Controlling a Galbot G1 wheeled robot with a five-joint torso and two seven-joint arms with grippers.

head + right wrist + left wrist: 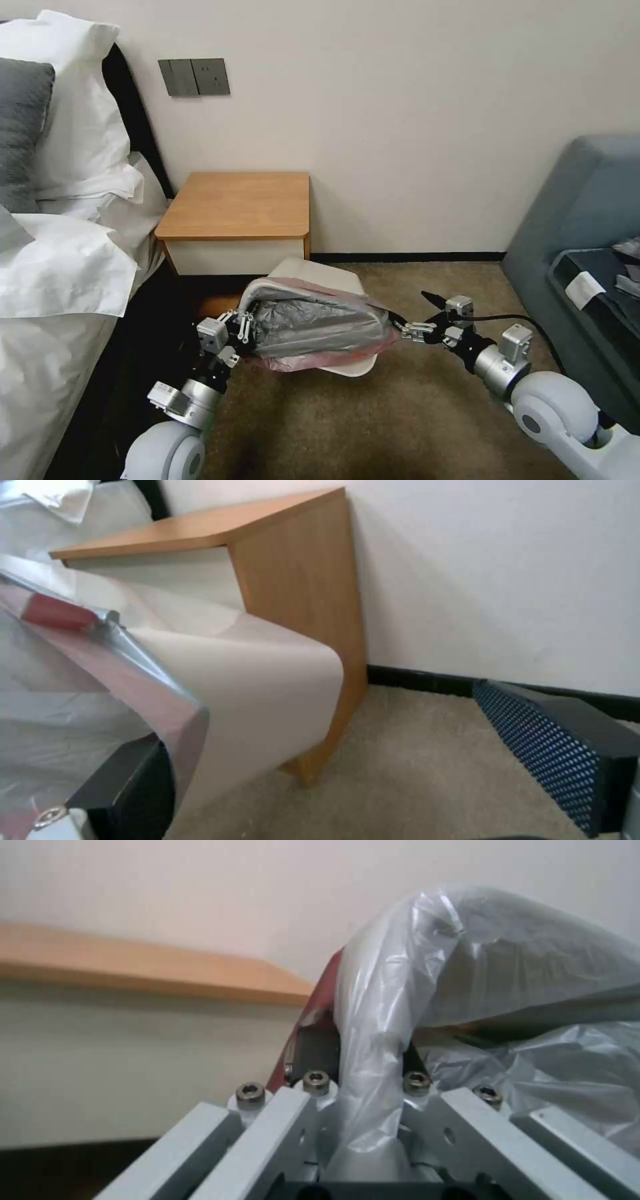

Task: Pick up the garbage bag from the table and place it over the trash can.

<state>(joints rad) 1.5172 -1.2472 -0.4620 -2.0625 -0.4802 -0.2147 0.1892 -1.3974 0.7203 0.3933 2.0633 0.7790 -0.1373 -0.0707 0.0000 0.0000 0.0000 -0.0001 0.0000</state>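
Grey garbage bag (320, 323) stretched sideways over trash can (347, 367).

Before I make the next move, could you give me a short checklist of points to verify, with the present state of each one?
1. Left end effector grips the garbage bag: ok, the film is pinched between its fingers.
2. Right end effector grips the bag: not ok, its fingers stand wide apart and the film only drapes over one.
3. Bag stretched across the trash can: ok, it spans between both end effectors.
4. Bag covers the can's whole rim: not ok, bare cream plastic shows at the near and far edges.
5. Bag is off the table: ok.
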